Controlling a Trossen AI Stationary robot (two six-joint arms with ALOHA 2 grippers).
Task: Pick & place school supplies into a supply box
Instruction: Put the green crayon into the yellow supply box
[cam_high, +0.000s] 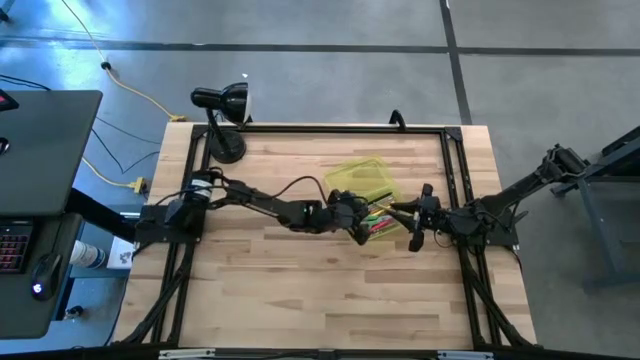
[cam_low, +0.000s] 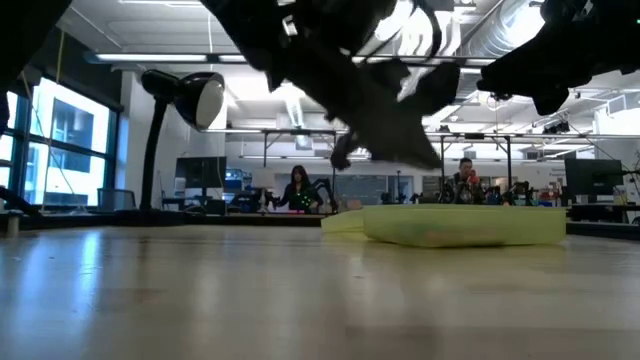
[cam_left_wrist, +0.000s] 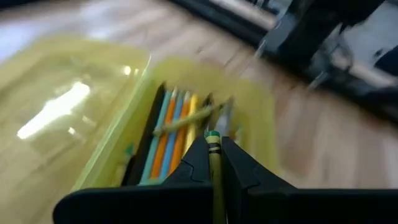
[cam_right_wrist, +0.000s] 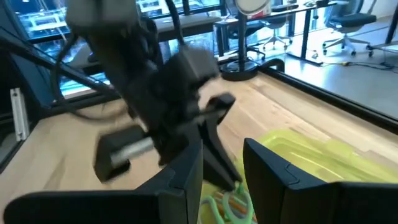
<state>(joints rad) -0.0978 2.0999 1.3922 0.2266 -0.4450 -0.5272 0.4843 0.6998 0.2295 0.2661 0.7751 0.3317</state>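
Note:
The translucent yellow-green supply box (cam_high: 388, 232) lies open right of the table's middle, its lid (cam_high: 358, 178) folded back flat toward the far edge. Inside the box (cam_left_wrist: 255, 118), several pens and pencils (cam_left_wrist: 171, 137) lie lengthwise: orange, teal, yellow and black. Green scissor handles (cam_right_wrist: 227, 205) show at the box's left end. My left gripper (cam_left_wrist: 213, 149) hovers over the box's left end, shut on a yellow-green pencil. My right gripper (cam_right_wrist: 222, 165) is open above the box's right end, facing the left gripper (cam_high: 358, 222). My left gripper pinches a yellow-green pencil (cam_left_wrist: 213, 144) between its two fingers. The pencil lies along the fingers, and its dark-banded end sticks out just past the fingertips toward the box. It is lifted clear above the pens in the box.
A black desk lamp (cam_high: 222, 110) stands at the table's far left corner, seen also in the low view as the lamp (cam_low: 185, 95). A black rail frame (cam_high: 455, 160) borders the tabletop. Bare wood (cam_high: 300, 290) lies on the near side. People sit at desks beyond the table.

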